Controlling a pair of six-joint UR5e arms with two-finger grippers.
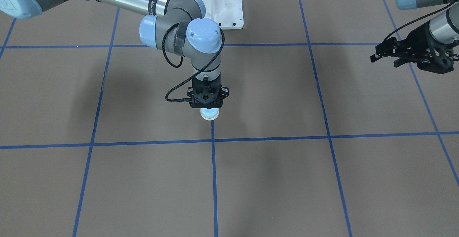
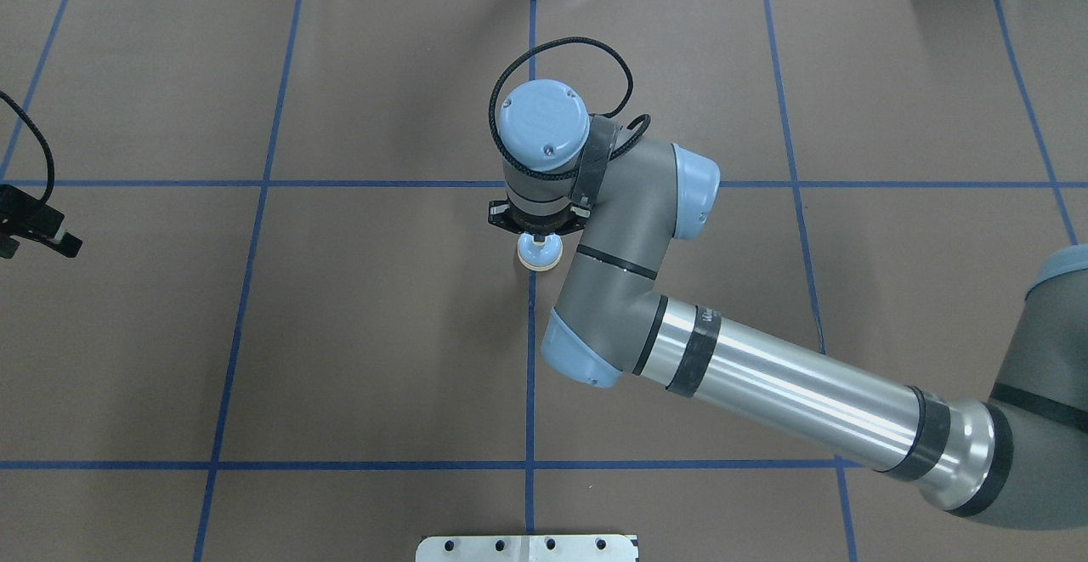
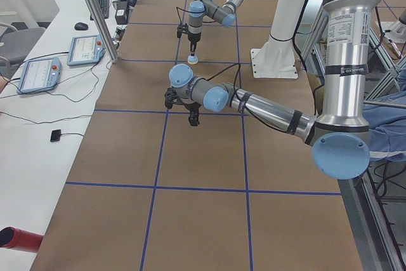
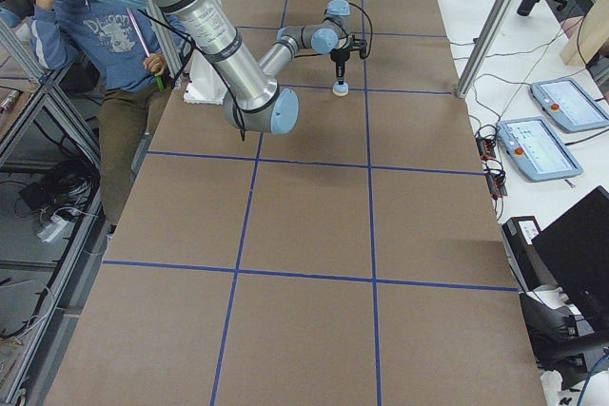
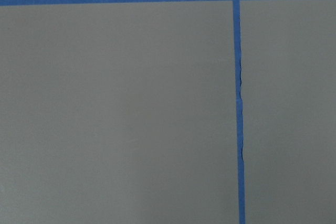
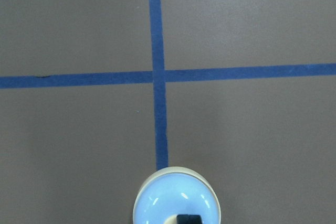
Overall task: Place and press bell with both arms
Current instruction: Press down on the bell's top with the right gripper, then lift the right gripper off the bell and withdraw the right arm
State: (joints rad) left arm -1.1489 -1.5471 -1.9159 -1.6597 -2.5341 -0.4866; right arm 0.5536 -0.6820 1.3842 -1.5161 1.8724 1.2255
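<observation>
The light-blue bell (image 1: pixel 209 114) with its cream rim sits at the table's middle, on a blue tape line. It also shows in the overhead view (image 2: pixel 540 252) and the right wrist view (image 6: pixel 176 200). My right gripper (image 1: pixel 207 104) points straight down over it, its black fingertips (image 6: pixel 189 219) shut together on the bell's top button. My left gripper (image 1: pixel 384 61) hangs above the table far off to the side, also at the overhead view's left edge (image 2: pixel 36 246). Its fingers look spread and empty. The left wrist view shows only bare mat.
The brown mat carries a blue tape grid (image 5: pixel 239 103). The white pedestal base (image 1: pixel 215 4) stands at the robot's side. Two teach pendants (image 3: pixel 38 74) lie on the white bench beside the mat. A seated person (image 4: pixel 86 16) is behind the robot.
</observation>
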